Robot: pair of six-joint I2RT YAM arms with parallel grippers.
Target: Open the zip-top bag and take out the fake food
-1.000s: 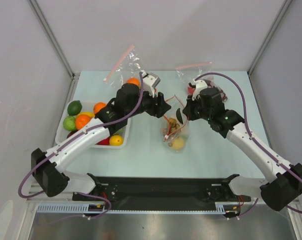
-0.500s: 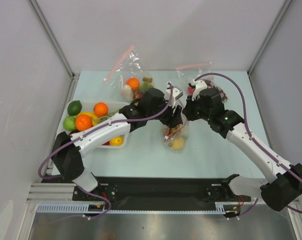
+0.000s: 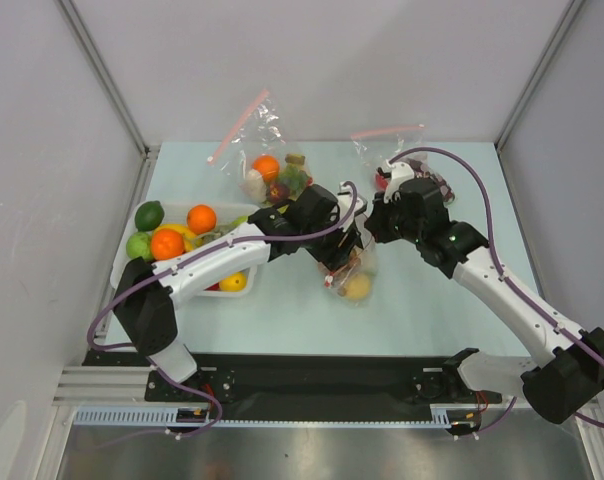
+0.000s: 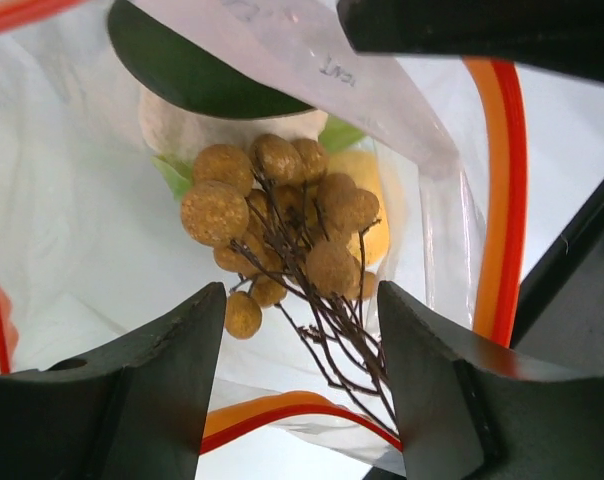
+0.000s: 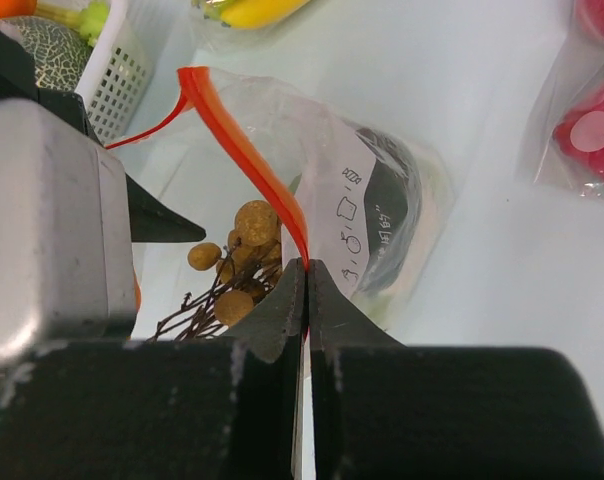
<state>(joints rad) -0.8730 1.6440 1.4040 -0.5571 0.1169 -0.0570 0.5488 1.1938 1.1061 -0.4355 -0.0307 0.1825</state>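
Only wrist-side: right end effector (image 5: 304, 272) on zip-top bag (image 5: 382, 172) rim

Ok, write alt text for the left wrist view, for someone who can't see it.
The open left pincer points into the mouth of a clear zip-top bag with a red-orange zip rim. Inside lie a brown bumpy cluster on dark twigs, a yellow fruit, a pale leafy head and a dark green piece.

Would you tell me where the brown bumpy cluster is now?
Left wrist view, centre: the brown cluster sits inside the zip-top bag, just ahead of the left gripper.
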